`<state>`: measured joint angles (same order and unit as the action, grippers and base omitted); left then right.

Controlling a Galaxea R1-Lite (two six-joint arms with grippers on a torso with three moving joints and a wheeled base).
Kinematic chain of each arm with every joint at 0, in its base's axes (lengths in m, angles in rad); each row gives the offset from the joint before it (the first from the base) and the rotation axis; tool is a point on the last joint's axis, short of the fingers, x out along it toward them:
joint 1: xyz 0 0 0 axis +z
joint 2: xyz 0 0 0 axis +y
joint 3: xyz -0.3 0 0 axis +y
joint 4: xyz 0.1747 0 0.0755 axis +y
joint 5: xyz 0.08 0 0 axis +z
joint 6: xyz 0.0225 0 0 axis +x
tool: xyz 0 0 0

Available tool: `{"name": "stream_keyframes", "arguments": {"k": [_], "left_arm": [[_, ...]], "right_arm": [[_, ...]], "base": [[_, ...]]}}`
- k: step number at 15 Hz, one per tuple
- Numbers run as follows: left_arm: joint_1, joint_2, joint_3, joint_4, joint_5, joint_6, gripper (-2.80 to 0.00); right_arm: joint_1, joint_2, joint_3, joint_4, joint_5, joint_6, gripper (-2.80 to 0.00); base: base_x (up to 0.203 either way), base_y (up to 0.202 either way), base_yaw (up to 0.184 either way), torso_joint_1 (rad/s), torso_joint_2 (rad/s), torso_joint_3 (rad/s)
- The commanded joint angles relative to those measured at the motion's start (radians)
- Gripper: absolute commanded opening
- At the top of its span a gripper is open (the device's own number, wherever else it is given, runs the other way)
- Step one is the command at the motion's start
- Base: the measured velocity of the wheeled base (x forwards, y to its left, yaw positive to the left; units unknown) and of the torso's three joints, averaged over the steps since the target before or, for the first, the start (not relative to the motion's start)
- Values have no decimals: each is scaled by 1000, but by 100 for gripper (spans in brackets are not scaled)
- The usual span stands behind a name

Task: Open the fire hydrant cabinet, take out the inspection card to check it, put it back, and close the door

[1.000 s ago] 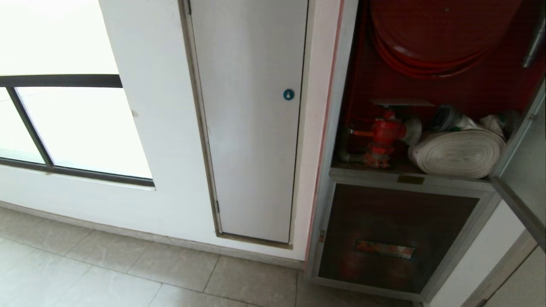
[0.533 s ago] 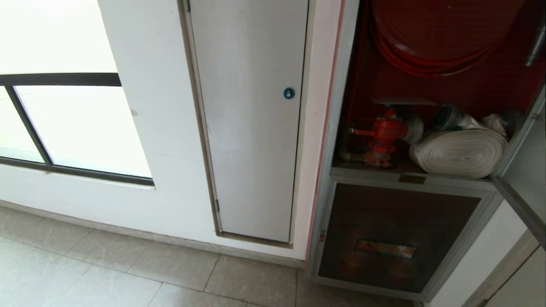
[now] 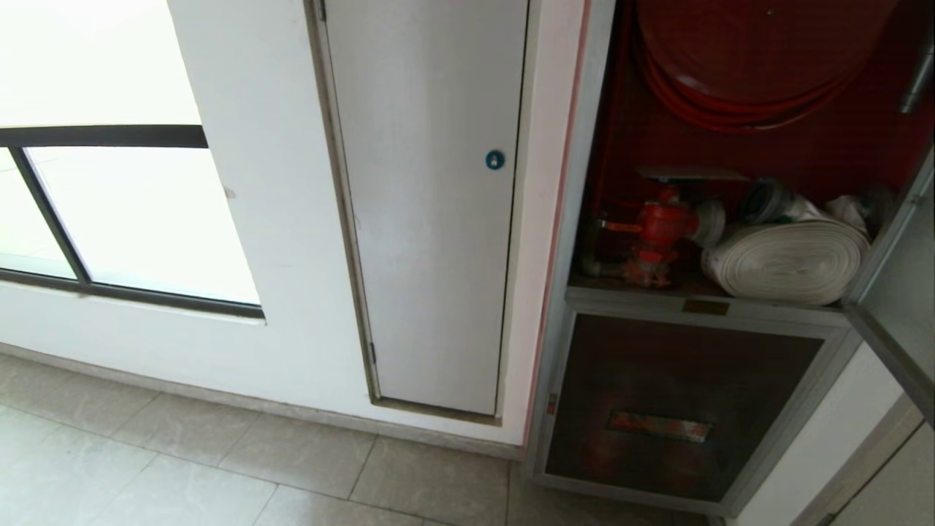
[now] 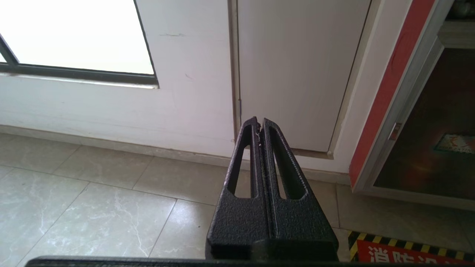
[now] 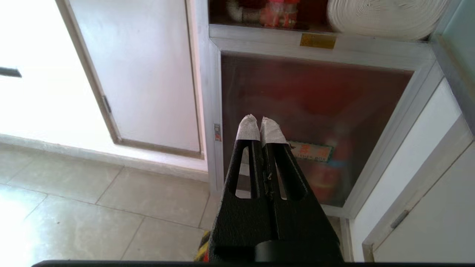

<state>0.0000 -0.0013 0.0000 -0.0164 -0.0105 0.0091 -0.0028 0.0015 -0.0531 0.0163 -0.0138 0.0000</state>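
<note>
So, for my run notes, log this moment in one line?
door: open | left gripper: shut, empty | right gripper: shut, empty

building corridor, fire hydrant cabinet, tiled floor

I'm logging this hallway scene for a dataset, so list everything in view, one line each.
fire hydrant cabinet: one, silver frame, red interior, right of the wall.
door: one, silver-framed, swung open at far right.
rolled hose: one, white, on the cabinet shelf.
hydrant valve: one, red, left of the rolled hose.
hose reel: one, red, above the valve.
lower panel: one, dark, orange label.
flush door: one, grey-white, blue lock.
window: one, dark frame, left.
floor tiles: beige.
left hand: black, shut, empty.
right hand: black, white-tipped, shut, empty.
</note>
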Motion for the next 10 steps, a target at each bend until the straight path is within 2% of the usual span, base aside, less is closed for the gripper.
{"name": "stream_keyframes", "arguments": {"k": [1, 3, 5, 7, 10], "left_arm": [[0, 1, 6, 0, 0, 0, -280], [0, 1, 6, 0, 0, 0, -280], [0, 1, 6, 0, 0, 0, -280], [0, 1, 6, 0, 0, 0, -280], [0, 1, 6, 0, 0, 0, -280]], "right_arm": [[1, 28, -104, 44, -1, 2, -280], [-2, 118, -200, 80, -13, 2, -280], [-10, 235, -285, 77, -74, 2, -280], [-28, 356, -351, 30, -155, 3, -280], [-108, 528, -410, -90, -220, 10, -280]], "base": [[0, 0, 0, 0, 0, 0], [0, 0, 0, 0, 0, 0], [0, 0, 0, 0, 0, 0], [0, 0, 0, 0, 0, 0], [0, 0, 0, 0, 0, 0]]}}
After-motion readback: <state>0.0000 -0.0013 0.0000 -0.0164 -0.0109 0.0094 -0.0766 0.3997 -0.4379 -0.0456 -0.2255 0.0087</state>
